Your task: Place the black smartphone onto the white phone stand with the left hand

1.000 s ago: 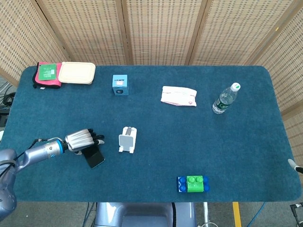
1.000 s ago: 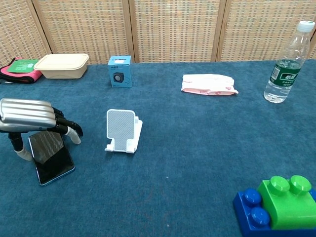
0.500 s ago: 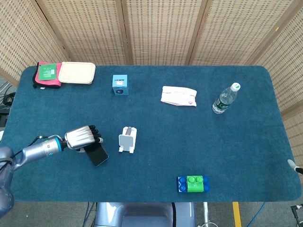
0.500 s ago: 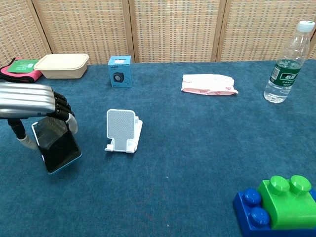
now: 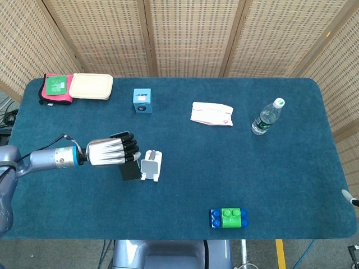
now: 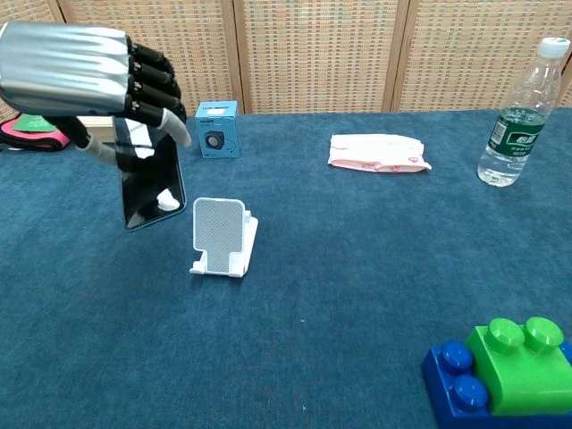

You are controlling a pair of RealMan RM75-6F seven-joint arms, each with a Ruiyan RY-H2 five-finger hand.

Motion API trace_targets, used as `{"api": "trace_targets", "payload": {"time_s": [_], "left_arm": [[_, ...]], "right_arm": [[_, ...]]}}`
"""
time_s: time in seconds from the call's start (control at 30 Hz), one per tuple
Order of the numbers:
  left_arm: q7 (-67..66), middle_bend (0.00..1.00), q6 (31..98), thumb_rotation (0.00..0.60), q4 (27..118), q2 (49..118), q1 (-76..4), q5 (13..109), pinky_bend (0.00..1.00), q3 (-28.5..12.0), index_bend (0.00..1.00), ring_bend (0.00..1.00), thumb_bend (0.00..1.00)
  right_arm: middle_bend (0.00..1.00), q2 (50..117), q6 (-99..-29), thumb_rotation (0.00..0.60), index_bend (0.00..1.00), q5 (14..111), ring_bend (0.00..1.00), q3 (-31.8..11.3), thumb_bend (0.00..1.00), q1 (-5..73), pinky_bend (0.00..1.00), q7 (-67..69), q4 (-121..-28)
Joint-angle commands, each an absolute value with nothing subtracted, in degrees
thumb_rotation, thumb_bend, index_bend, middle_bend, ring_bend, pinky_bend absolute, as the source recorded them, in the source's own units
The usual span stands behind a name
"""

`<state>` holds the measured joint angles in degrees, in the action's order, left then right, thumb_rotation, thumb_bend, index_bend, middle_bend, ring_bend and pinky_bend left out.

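Note:
My left hand (image 5: pixel 112 152) (image 6: pixel 85 71) grips the top of the black smartphone (image 6: pixel 152 179) (image 5: pixel 130 170) and holds it upright above the table, screen facing the chest camera. The phone hangs just left of the white phone stand (image 6: pixel 223 237) (image 5: pixel 151 165), apart from it and a little higher. The stand sits on the blue cloth with its grey back plate upright and nothing on it. My right hand shows only as a sliver at the right edge of the head view (image 5: pixel 353 198); its fingers are hidden.
A blue box (image 6: pixel 217 130) stands behind the stand, a beige lunch box (image 5: pixel 91 86) and pink pouch (image 5: pixel 55 88) at the far left. A white packet (image 6: pixel 377 152), a water bottle (image 6: pixel 523 112) and blue-green blocks (image 6: pixel 500 374) lie to the right.
The left hand has lifted the smartphone off the table and carried it right and up, from lying tilted near the left edge to hanging upright beside the stand.

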<state>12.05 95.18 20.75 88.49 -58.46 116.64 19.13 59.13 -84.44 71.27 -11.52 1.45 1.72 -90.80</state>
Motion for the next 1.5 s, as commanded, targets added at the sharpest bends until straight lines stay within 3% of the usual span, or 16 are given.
{"api": "trace_targets", "payload": {"time_s": [0.03, 0.23, 0.63, 1.5], "left_arm": [[-6.0, 0.46, 88.1, 0.600, 37.8, 80.3, -67.1, 120.6, 0.40, 19.5, 0.52, 0.51, 0.13], [-19.8, 0.46, 75.5, 0.600, 54.2, 75.2, -69.7, 120.5, 0.40, 18.7, 0.52, 0.51, 0.13], [-35.2, 0.47, 59.0, 0.600, 68.1, 74.1, -70.3, 118.3, 0.40, 14.7, 0.52, 0.52, 0.13], [-45.6, 0.47, 49.1, 0.600, 70.5, 79.8, -67.6, 116.0, 0.40, 9.0, 0.52, 0.52, 0.13]], "right_arm": [[0.00, 59.0, -84.1, 0.600, 0.00, 71.2, 0.00, -11.5, 0.00, 1.5, 0.00, 2.3, -90.6], [0.00, 58.7, -83.6, 0.600, 0.00, 71.4, 0.00, -11.4, 0.00, 1.5, 0.00, 3.8, -90.3], [0.00, 57.2, -83.9, 0.600, 0.00, 72.4, 0.00, -11.1, 0.00, 0.7, 0.00, 6.9, -91.1], [0.00, 55.8, -84.1, 0.600, 0.00, 72.8, 0.00, -11.1, 0.00, -0.3, 0.00, 12.2, -90.3]]}}
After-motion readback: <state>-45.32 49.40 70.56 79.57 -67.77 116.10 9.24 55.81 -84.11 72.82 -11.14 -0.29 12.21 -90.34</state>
